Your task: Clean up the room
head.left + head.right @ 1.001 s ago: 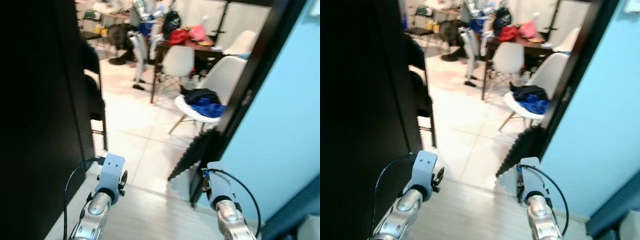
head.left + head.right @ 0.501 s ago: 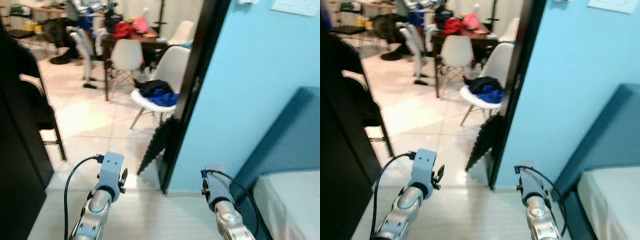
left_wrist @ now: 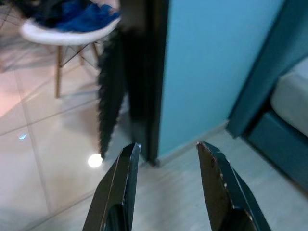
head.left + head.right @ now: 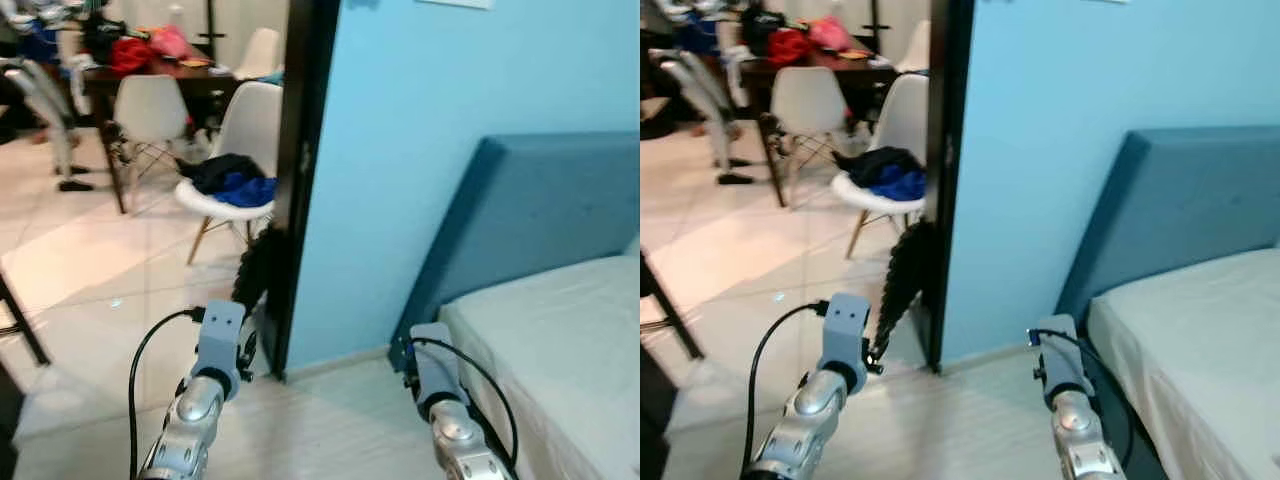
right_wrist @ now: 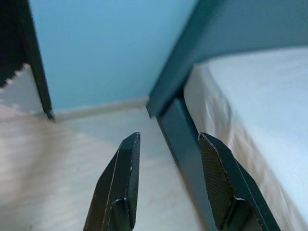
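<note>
Two pairs of long black fingers stand apart with nothing between them. The left gripper (image 3: 166, 185) hangs over pale wood-look floor (image 4: 330, 420) near the foot of a black door frame (image 4: 300, 150). The right gripper (image 5: 168, 185) hangs over the same floor, close to the corner of a bed (image 4: 570, 340) with a white mattress and a dark blue padded headboard (image 4: 530, 210).

Both silver arms reach forward, the left one toward the door frame, the right one toward the bed. A light blue wall (image 4: 420, 130) runs from the door frame to the headboard. A dark jagged-edged object (image 4: 252, 275) leans against the door frame on its far side.

Beyond the door frame lies a tiled room. A white chair (image 4: 240, 130) stands just past the frame, with dark and blue clothes (image 4: 232, 180) heaped on its seat. Farther back, another white chair (image 4: 148, 105) sits at a dark table (image 4: 150, 75) piled with red and pink clothing (image 4: 150, 48).
</note>
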### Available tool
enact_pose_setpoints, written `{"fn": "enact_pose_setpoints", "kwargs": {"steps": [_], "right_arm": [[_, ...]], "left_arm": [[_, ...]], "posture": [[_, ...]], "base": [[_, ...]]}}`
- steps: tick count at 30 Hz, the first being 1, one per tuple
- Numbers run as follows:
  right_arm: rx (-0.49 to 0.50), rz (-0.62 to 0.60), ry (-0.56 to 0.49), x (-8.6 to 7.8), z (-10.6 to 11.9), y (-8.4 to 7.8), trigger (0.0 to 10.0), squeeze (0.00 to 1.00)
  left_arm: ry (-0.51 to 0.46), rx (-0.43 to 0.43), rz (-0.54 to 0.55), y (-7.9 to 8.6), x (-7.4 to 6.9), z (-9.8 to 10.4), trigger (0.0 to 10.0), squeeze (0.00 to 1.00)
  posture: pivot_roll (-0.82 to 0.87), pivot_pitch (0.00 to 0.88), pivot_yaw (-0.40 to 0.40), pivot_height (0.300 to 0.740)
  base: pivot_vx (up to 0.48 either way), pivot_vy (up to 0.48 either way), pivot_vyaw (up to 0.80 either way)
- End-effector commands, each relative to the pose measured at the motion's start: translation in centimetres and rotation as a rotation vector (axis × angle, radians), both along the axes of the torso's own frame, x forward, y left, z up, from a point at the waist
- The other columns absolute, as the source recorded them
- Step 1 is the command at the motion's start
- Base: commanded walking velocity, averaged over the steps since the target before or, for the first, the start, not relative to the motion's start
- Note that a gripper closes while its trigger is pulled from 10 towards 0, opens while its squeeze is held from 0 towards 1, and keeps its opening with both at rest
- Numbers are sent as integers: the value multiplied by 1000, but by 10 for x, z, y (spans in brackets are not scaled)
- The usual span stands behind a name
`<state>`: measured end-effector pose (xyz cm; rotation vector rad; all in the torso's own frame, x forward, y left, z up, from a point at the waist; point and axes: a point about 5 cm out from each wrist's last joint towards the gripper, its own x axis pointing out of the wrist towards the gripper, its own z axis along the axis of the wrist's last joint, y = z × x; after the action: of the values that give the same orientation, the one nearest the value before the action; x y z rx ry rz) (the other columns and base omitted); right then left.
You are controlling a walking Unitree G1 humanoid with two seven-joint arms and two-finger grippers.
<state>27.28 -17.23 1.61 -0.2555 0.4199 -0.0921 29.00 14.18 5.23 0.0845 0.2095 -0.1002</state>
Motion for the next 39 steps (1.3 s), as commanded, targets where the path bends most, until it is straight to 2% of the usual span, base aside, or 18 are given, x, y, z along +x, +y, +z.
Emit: {"fn": "enact_pose_setpoints", "kwargs": {"steps": [1,20,23,39], "right_arm": [[-4,-23,10,-1,-1,-6,10000,0],[24,-26,-15,3,4,-3,10000,0],[-17,18,-8,5,5,0,10000,0],[0,27,-14,6,6,3,10000,0]], "left_arm": [[8,-14,-7,-3,0,-1,10000,0],[-7,-46,4,-2,5,5,10000,0],[-12,-52,3,-3,7,7,10000,0],[-17,-77,0,-5,9,10,10000,0]], "posture": [[-24,0,-90,740],[-20,0,-85,740],[-18,0,-83,740],[-18,0,-83,740]], "base": [[0,0,-800],[0,0,-800],[0,0,0],[0,-18,0]]}}
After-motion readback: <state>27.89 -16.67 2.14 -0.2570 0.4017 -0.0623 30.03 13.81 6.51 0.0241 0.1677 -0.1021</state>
